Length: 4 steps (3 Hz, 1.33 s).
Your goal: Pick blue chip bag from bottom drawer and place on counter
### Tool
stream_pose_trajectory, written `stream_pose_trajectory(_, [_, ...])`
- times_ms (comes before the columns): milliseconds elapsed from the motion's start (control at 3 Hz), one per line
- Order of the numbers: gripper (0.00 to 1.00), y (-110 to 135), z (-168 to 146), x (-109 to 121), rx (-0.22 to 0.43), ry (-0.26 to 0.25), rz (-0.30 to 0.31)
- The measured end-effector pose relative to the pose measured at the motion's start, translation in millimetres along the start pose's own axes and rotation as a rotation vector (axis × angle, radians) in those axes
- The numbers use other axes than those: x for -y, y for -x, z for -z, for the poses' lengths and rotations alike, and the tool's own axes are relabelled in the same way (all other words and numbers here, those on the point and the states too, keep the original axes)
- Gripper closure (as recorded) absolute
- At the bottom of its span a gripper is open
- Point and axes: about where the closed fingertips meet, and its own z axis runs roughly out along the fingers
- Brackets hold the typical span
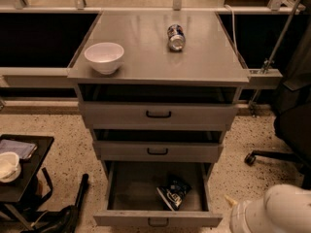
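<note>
One bag (173, 191) is lying in the drawer (158, 220); the gripper (233, 205), aperture unclear, is hovering bottom-right, needing to reach in.

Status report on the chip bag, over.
Gripper low right, beside open bottom drawer. Chip bag lying inside, not held. Nothing over it.

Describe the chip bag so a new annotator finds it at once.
The grey cabinet at centre has three drawers; the bottom drawer is open. The blue chip bag lies on its floor, right of middle, with the gripper low at the view's right. It is crumpled dark foil, unlike the can and white bowl on the counter.
</note>
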Motion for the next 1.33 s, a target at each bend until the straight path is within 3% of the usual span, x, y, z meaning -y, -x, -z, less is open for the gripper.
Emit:
stream_pose_trajectory(333, [0.00,-7.6,-11.5,-0.2,-0.015,-0.040,-0.043])
stream_pose_trajectory(1000, [0.00,-7.5,-14.1,7.3,0.012,-0.050,-0.036])
stream_pose_trajectory(1333, [0.00,25.8,-19.3,33.9,0.190,-0.075,-0.044])
